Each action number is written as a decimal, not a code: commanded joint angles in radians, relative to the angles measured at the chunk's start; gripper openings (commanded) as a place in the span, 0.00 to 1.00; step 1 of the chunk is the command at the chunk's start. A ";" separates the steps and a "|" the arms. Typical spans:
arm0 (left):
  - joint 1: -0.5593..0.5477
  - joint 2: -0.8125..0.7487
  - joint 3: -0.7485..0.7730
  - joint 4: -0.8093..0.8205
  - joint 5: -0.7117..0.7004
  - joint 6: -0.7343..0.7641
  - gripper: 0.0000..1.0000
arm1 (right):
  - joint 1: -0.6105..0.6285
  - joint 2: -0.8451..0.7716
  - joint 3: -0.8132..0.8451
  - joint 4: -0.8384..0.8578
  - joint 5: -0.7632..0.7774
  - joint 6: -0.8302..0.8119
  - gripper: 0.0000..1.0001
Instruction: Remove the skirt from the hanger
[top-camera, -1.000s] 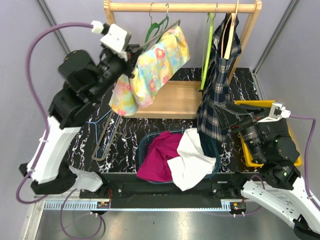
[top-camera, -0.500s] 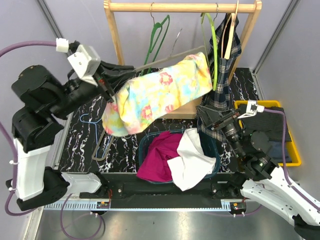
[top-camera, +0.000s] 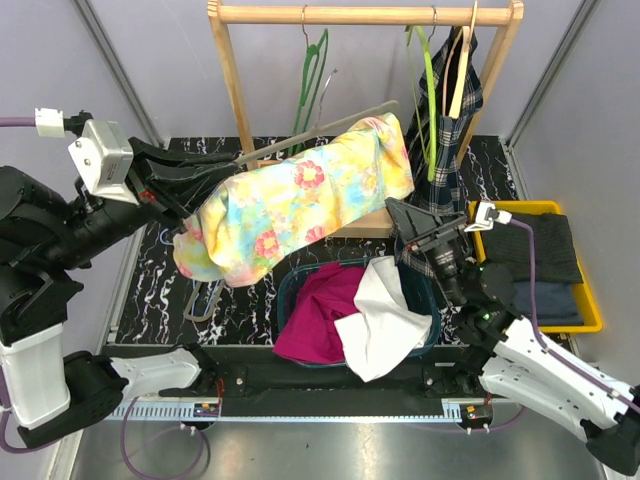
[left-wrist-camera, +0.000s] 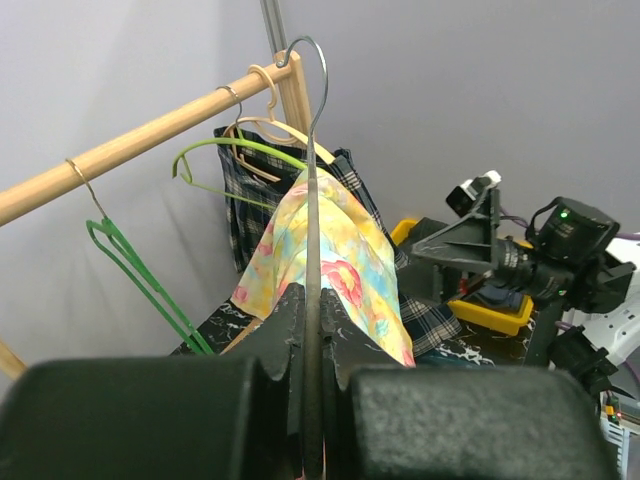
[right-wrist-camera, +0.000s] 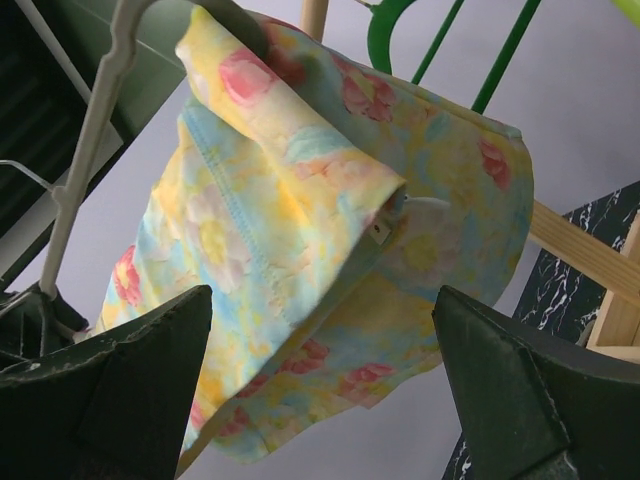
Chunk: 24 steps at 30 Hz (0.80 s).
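Yellow floral fabric skirt (top-camera: 300, 205) drapes crumpled over thin grey wire hanger (top-camera: 320, 129); left jaws clench that hanger; right jaws gape empty.

A bright skirt (right-wrist-camera: 320, 250) fills the middle of the view. It is yellow with pink and blue flowers. It hangs folded over a pale hanger (right-wrist-camera: 95, 130), whose thin bar runs up the left side. A small white tag (right-wrist-camera: 415, 203) sticks out from the fold of the cloth. Behind the skirt, at the top, is a green hanger (right-wrist-camera: 400, 35). Parts of a wooden rack (right-wrist-camera: 580, 255) show on the right, with a bit of black marbled table (right-wrist-camera: 590, 215) by it. The wall behind is grey. At the bottom, the right gripper (right-wrist-camera: 322, 300) has its two dark fingers (right-wrist-camera: 110, 400) far apart, one in each corner. The skirt shows in the gap, and neither finger touches it.
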 joint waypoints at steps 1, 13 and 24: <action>0.017 0.001 0.025 0.113 0.037 -0.029 0.00 | -0.009 0.049 0.007 0.167 0.000 0.056 1.00; 0.071 -0.005 -0.007 0.135 0.092 -0.095 0.00 | -0.105 0.212 0.031 0.413 -0.046 0.165 0.94; 0.103 -0.023 -0.053 0.142 0.085 -0.104 0.00 | -0.177 0.402 0.099 0.651 -0.241 0.291 0.14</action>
